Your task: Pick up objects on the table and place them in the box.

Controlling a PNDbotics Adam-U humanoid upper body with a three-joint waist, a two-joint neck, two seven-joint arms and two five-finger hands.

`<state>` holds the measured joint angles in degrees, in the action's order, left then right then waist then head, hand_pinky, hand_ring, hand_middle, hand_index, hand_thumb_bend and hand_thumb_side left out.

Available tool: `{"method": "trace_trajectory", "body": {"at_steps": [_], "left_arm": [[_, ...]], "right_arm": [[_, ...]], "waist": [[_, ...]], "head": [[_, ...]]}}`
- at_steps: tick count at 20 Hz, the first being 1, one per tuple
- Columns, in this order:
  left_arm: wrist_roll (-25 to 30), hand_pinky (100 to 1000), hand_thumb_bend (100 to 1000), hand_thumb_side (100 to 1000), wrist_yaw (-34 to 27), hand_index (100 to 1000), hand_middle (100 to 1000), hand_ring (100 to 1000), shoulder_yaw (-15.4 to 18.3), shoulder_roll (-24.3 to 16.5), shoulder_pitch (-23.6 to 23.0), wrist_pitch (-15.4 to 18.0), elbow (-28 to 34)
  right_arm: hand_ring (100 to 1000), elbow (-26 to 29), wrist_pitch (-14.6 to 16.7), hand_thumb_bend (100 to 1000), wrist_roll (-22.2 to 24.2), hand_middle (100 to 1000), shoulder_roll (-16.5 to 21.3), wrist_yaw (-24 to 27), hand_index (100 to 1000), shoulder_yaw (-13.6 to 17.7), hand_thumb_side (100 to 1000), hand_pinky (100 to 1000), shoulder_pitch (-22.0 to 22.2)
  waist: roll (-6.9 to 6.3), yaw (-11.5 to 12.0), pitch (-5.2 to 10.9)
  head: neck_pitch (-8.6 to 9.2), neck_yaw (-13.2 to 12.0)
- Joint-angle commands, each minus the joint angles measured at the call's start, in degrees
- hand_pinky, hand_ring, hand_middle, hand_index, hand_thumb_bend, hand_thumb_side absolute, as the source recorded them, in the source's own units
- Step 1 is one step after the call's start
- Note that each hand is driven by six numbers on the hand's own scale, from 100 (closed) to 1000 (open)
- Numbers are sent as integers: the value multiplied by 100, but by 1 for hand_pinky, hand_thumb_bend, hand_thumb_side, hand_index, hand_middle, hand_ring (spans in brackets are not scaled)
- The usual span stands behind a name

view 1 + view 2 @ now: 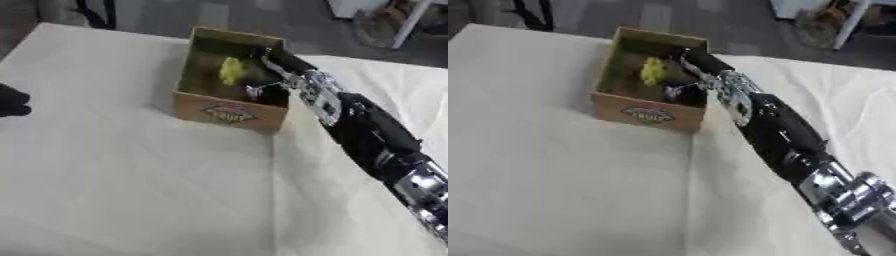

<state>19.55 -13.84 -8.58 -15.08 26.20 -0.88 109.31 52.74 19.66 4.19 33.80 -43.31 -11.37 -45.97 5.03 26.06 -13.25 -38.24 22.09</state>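
Box front label: a red and yellow badge-shaped logo on the near wall of the cardboard box (229,113); its lettering cannot be read.
Other readable text: none.

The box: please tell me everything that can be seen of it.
The box is an open cardboard carton, brown, with a coloured printed label on its front wall. It stands upright on the cloth-covered table, towards the far side, turned slightly askew. Its inside is dark; a yellow object lies in it. The right hand reaches in over the right wall, beside the yellow object; whether it touches the box cannot be told.
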Motion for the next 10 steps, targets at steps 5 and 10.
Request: {"method": "trace_trajectory", "body": {"at_steps": [5,10], "left_arm": [[5,766,322,588,-11,771,647,748,21,-32,46,14,109],[-36,765,321,594,57,771,645,748,72,-72,-84,28,45]], "right_arm": [[997,644,-64,100,-50,932,182,-63,941,30,335,933,-90],[952,1556,-260,100,45,862,360,647,913,-30,268,854,28]], "waist": [[-80,-162,112],[-132,-468,173]], "head": [[-80,-16],[-186,-163]]}}
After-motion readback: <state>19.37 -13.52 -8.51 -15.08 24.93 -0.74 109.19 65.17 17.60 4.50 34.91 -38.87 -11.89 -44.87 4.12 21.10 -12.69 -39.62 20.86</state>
